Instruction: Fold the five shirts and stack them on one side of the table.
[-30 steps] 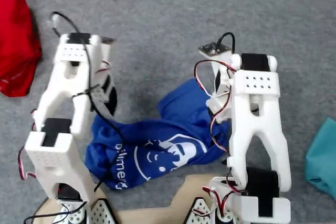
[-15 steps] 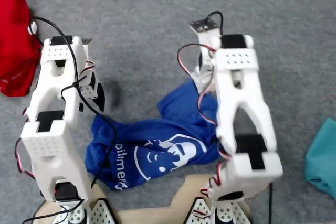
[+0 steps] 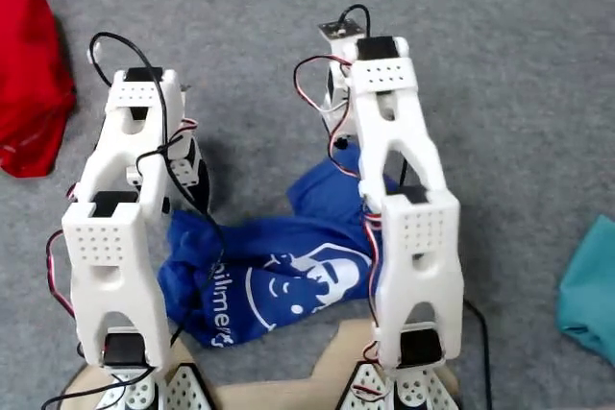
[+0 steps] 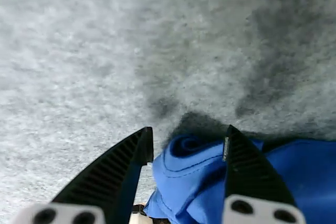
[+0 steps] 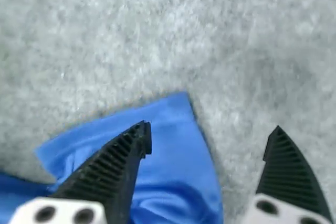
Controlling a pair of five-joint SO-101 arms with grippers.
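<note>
The blue shirt (image 3: 288, 276) lies crumpled at six o'clock on the worktop (image 3: 519, 64). The left gripper (image 4: 188, 129) and right gripper (image 5: 210, 126) gape empty over its far edges, seemingly poised to pinch and spread it.

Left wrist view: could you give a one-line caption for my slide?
Open left gripper over a bunched edge of the blue shirt on the grey table.

Quick tally: three shirts in sight, so one blue shirt (image 3: 288, 276), one red shirt (image 3: 29, 84) and one teal shirt (image 3: 588, 285). Two white robot arms, a left arm (image 3: 120, 237) and a right arm (image 3: 404, 189). Just the one grey bench (image 3: 528, 64).
</note>
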